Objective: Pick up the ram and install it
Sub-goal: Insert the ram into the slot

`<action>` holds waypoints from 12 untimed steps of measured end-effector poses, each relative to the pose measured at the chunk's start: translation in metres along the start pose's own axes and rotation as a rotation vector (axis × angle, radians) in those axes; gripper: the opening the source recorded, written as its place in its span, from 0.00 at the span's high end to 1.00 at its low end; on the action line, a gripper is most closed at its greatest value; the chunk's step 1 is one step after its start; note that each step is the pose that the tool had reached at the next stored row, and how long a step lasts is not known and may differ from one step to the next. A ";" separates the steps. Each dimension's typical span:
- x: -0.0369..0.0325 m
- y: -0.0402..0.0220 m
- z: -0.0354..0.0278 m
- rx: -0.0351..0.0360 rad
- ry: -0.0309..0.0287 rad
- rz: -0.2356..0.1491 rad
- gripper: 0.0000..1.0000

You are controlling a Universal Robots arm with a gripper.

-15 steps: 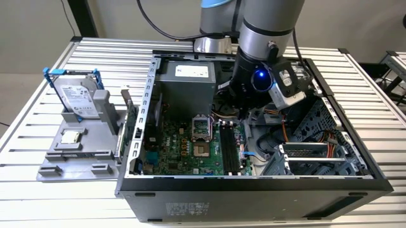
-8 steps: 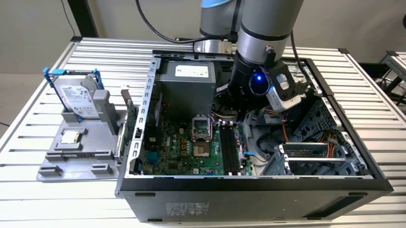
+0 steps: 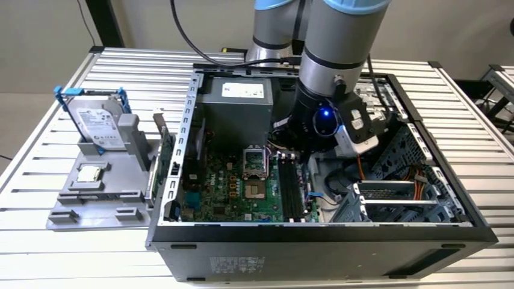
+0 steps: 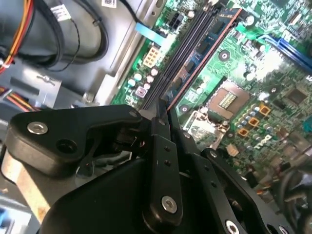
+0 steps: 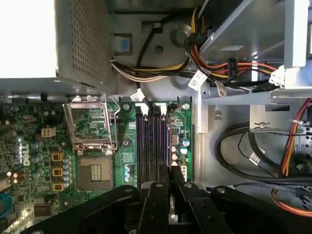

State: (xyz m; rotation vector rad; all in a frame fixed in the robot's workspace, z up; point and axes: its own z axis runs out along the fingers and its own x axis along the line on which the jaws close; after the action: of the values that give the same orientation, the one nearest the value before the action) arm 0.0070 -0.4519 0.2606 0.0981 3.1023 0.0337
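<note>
While I am hovering low over the green motherboard [image 5: 44, 146], my black gripper [image 5: 165, 187] is pinching the thin ram stick [image 4: 163, 108] edge-on, lining it up with the long black memory slots [image 5: 152, 144].

Thin greenish ram [image 5: 169, 202], edge-on, between jaws

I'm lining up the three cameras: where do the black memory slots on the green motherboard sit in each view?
Exterior view: black memory slots beneath the arm, right of the silver processor socket.
First wrist view: slots beyond the gripper.
Second wrist view: slots beyond the gripper.
Shared landmark: the socket.
</note>
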 end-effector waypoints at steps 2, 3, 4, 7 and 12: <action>-0.0003 -0.0001 0.0036 0.0005 -0.0003 0.014 1.00; -0.0007 -0.0001 0.0055 0.0006 -0.0003 0.014 1.00; -0.0007 -0.0001 0.0072 0.0007 -0.0004 0.014 1.00; -0.0007 -0.0002 0.0127 0.0004 -0.0003 0.011 1.00; -0.0012 -0.0004 0.0218 0.0000 0.0000 -0.001 1.00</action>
State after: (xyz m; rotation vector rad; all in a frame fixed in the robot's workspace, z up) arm 0.0091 -0.4519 0.2389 0.0966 3.1023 0.0337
